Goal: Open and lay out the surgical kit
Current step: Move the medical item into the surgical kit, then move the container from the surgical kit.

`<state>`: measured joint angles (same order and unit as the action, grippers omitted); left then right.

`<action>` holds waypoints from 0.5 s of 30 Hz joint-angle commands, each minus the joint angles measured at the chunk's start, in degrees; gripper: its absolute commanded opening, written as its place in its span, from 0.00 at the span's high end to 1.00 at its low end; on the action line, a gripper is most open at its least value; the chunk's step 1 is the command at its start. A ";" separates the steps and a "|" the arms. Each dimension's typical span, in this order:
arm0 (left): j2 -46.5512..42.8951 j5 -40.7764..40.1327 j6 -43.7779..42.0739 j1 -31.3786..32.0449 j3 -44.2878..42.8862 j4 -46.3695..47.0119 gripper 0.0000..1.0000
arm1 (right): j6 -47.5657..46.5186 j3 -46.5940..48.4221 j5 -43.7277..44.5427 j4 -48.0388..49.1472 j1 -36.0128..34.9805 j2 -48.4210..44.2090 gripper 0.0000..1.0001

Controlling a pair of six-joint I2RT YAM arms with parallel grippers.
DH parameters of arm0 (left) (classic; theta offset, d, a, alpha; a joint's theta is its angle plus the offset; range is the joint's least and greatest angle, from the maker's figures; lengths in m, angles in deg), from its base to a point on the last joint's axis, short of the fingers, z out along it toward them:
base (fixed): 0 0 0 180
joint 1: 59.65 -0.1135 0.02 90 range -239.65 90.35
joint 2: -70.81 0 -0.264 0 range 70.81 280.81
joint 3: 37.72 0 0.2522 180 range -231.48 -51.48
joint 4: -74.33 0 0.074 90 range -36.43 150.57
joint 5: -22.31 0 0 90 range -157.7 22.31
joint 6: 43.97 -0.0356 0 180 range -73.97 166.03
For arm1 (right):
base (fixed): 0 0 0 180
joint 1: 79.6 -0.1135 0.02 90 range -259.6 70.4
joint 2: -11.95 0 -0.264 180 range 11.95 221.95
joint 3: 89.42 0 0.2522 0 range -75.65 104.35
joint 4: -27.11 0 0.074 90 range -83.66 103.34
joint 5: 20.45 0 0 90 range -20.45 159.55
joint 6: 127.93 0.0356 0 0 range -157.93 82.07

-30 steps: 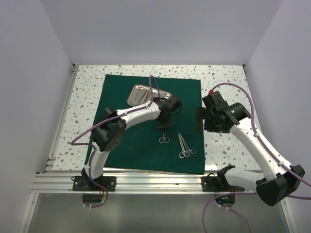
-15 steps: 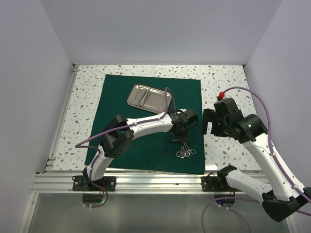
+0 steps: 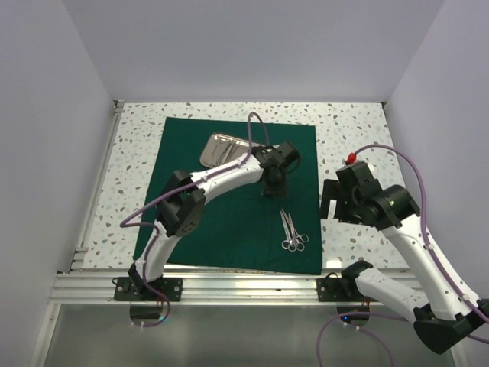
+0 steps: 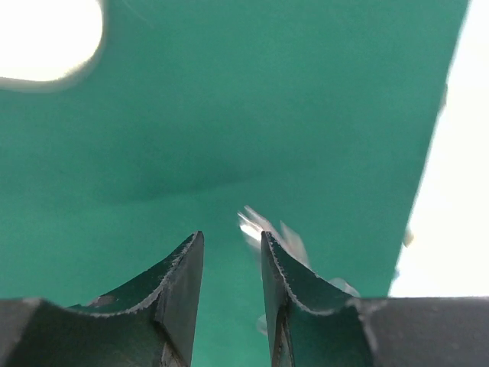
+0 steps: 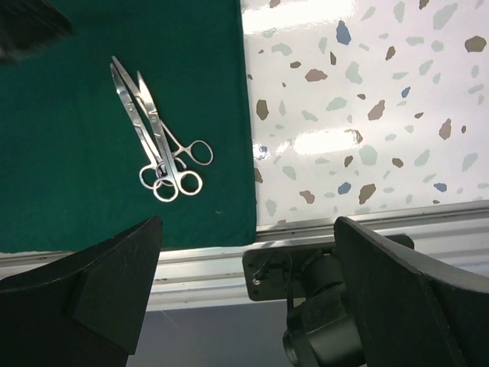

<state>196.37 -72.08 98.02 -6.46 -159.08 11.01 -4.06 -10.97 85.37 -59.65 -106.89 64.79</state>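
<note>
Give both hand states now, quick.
Left hand: open by a narrow gap, holding nothing.
Right hand: wide open, holding nothing.

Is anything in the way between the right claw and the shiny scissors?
Nothing visible. Only flat green cloth and speckled table lie between the right gripper and the scissors; the left gripper is farther back.

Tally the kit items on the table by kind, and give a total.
Green drape: 1
Steel tray: 1
Ring-handled instruments: 3 (they overlap, so this is a best read)
Total: 5 (the tray's contents are partly hidden and not counted)
</note>
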 commanded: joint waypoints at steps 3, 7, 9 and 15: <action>-2.43 -7.39 -16.46 -12.30 -6.03 -1.94 0.61 | 2.34 5.53 1.94 -0.92 0.31 4.02 0.02; 4.06 -8.89 -22.09 -20.99 -13.33 -3.35 0.64 | 2.96 8.52 1.94 -1.10 0.31 8.58 0.02; 7.05 -8.01 -23.07 -23.47 -16.93 -3.09 0.64 | 3.31 10.45 2.20 -1.54 0.31 10.35 0.01; 11.55 -7.83 -24.39 -30.50 -20.38 -3.35 0.64 | 4.28 14.76 2.56 -2.24 0.22 15.54 0.02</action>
<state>205.76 -79.07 76.80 -35.23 -177.70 9.06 -1.28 0.33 86.44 -60.52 -106.84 79.13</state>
